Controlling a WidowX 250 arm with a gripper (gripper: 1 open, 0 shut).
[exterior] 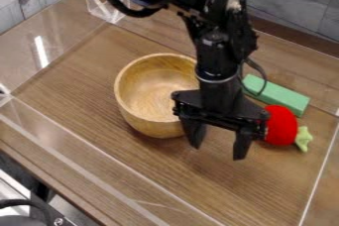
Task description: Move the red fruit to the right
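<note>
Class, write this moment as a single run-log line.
gripper: open, pointing down | red fruit: on table, right of gripper, not held | wooden bowl: empty

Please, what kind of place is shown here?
Probably a robot test bench: a wooden table inside clear plastic walls, with toy items like the red fruit and a wooden bowl.

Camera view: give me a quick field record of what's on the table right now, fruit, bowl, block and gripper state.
gripper: gripper open, pointing down at the table, holding nothing
red fruit: red fruit on the table just right of the gripper, partly hidden by one finger; leafy cap points right
contact with fruit: cannot tell whether the finger touches it
wooden bowl: wooden bowl left of the gripper, upright, looks empty
green block: green block flat on the table behind the fruit
surface: wooden table inside clear walls
</note>
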